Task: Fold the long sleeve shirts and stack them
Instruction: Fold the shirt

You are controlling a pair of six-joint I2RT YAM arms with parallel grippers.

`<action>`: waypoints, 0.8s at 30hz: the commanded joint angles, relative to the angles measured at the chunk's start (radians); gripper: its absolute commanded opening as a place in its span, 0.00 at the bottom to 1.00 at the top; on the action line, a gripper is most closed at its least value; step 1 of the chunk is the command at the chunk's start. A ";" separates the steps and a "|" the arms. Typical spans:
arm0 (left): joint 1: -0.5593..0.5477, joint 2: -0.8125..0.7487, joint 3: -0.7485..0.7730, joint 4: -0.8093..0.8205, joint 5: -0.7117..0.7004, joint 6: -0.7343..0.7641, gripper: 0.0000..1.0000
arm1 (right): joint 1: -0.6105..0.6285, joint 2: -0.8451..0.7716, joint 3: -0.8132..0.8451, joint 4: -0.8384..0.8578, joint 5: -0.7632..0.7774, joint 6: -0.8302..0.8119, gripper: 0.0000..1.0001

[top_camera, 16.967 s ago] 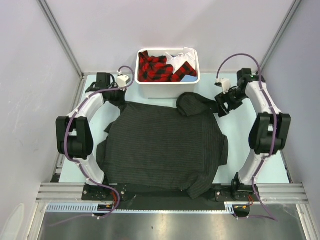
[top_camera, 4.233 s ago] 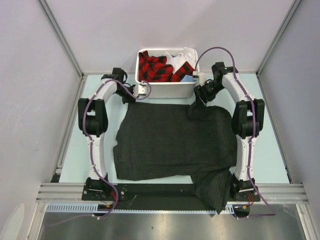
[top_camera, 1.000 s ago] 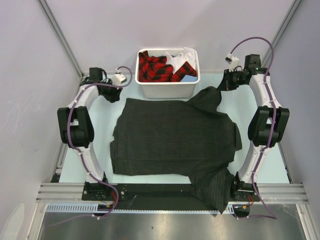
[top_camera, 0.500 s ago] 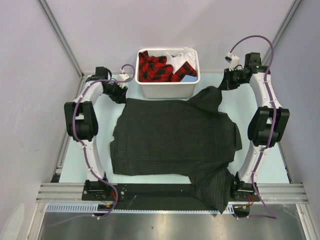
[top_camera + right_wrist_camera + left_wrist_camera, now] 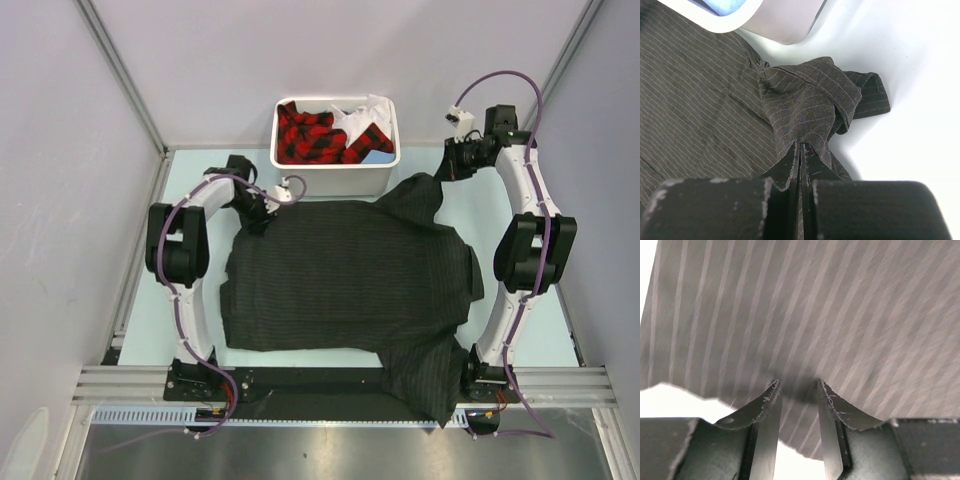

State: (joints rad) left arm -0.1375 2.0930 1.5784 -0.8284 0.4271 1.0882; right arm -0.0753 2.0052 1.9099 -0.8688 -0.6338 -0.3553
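**Top, left-wrist and right-wrist views.** A charcoal pinstriped shirt [image 5: 345,280] lies spread flat over the middle of the table [image 5: 475,215], its far edge just in front of a white bin [image 5: 335,181] that stands at the middle of the table's far edge. One dark portion of the shirt drapes over the near edge beside the base of the right arm. The shirt's far right part is drawn into a narrow peak toward the far right corner, where the right gripper [image 5: 452,170] holds it; in the right-wrist view its jaws are pressed together on bunched fabric [image 5: 800,145], and a folded, seamed end of the cloth [image 5: 840,95] lies on the table just beyond. The left gripper [image 5: 262,215] is moving at the shirt's far left corner; in the left-wrist view its jaws stand apart [image 5: 797,387], both tips touching the striped cloth close to its edge, with nothing pinched between them. The bin holds red-and-black plaid garments [image 5: 305,135], a white cloth [image 5: 365,108] and a blue item [image 5: 378,157].
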 commanded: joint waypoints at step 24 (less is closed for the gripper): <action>0.125 0.193 0.350 0.098 0.271 0.256 0.62 | 0.019 0.017 0.075 -0.050 0.019 -0.024 0.00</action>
State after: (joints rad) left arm -0.0090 2.2623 1.8942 -0.7185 0.6327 1.2633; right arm -0.0601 2.0071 1.9198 -0.9051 -0.6281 -0.3706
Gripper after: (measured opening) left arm 0.615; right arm 0.009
